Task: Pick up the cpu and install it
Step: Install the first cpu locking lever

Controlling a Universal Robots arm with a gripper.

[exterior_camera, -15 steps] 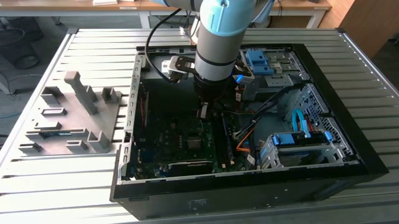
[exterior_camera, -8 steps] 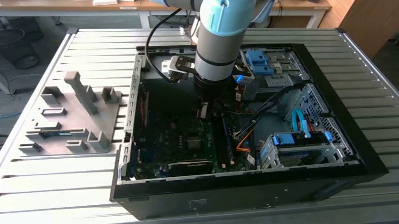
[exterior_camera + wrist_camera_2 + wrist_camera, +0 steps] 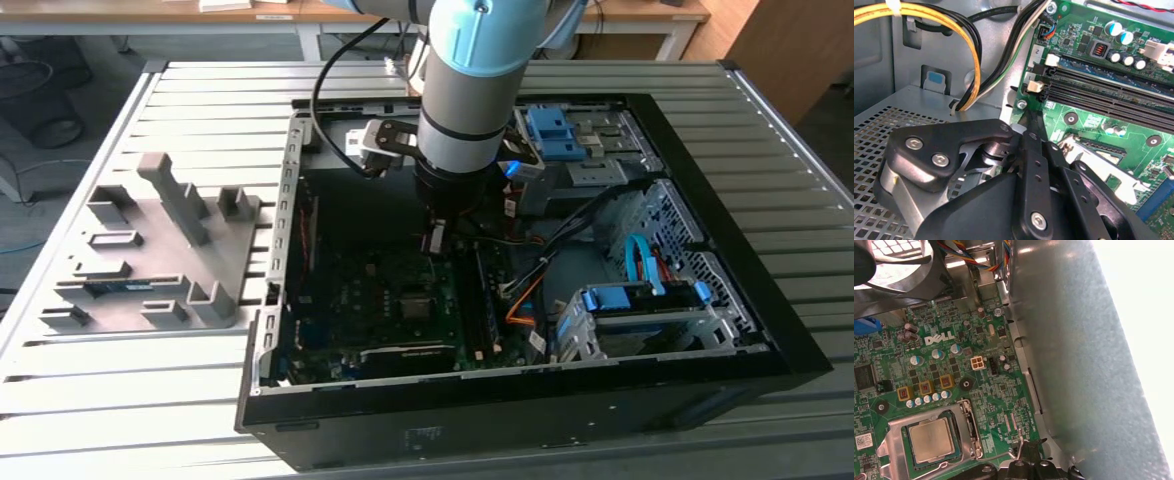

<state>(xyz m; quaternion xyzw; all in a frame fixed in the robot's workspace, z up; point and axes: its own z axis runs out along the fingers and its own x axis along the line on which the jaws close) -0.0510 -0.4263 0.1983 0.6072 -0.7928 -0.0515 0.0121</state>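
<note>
The cpu point(image 3: 930, 440) lies flat in its socket on the green motherboard point(image 3: 944, 375), with the metal load plate framing it; in the exterior view the cpu point(image 3: 416, 303) is a small grey square mid-board. My gripper point(image 3: 1023, 452) is down inside the computer case point(image 3: 534, 400), beside the socket at the end of the socket's thin wire lever. In the second wrist view the gripper point(image 3: 1031, 125) narrows to a shut tip over the board's edge, with nothing visible between the fingers. In the exterior view the gripper point(image 3: 437, 238) hangs just behind the socket.
A grey parts fixture point(image 3: 147, 260) sits on the slatted table at the exterior view's left. Blue drive caddies point(image 3: 654, 300) and cables fill the case's other side. Memory slots point(image 3: 1104, 85), yellow wires point(image 3: 969, 50) and the case wall point(image 3: 1079, 365) lie close by.
</note>
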